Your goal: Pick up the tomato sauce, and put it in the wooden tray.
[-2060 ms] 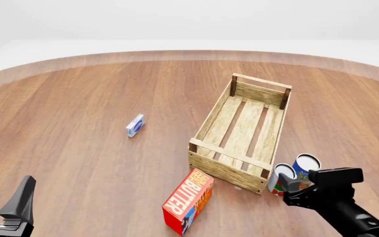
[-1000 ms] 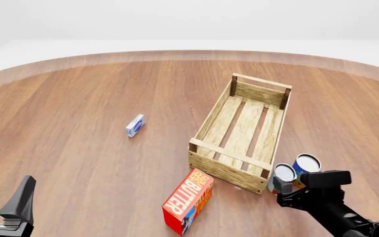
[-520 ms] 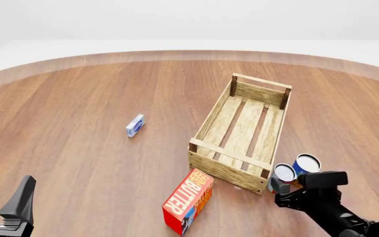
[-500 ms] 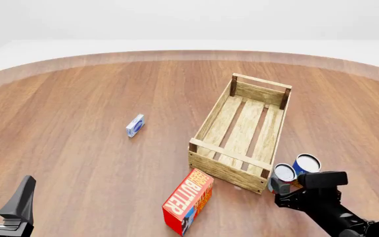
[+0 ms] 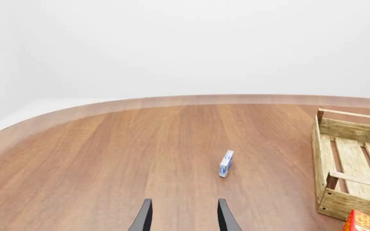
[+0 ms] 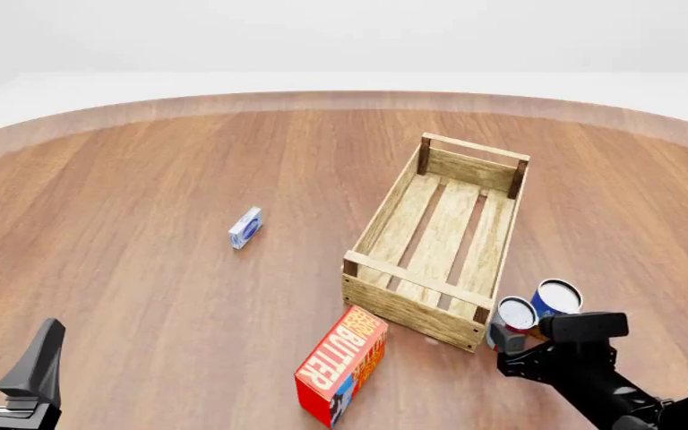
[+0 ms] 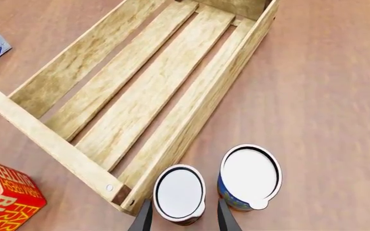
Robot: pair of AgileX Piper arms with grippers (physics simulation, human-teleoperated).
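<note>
The tomato sauce (image 6: 515,316) is a small can with a silver top, standing upright just outside the near right corner of the wooden tray (image 6: 414,307). My right gripper (image 6: 509,345) is low over the can. In the right wrist view its open fingers sit on either side of the tomato sauce (image 7: 179,191), with the gripper (image 7: 182,211) not closed on it. The wooden tray (image 7: 40,129) holds nothing. My left gripper (image 6: 7,339) stays open at the near left, far from everything, with nothing between the fingers (image 5: 145,217).
A blue-and-yellow can (image 6: 555,297) stands right beside the tomato sauce, nearly touching it (image 7: 249,177). A red-orange butter box (image 6: 341,363) stands in front of the tray's near left corner. A small blue-and-white box (image 6: 245,227) lies at mid-left.
My right gripper has moved down and slightly left, so its fingers now straddle the tomato sauce. The cans, tray and left arm have not moved.
</note>
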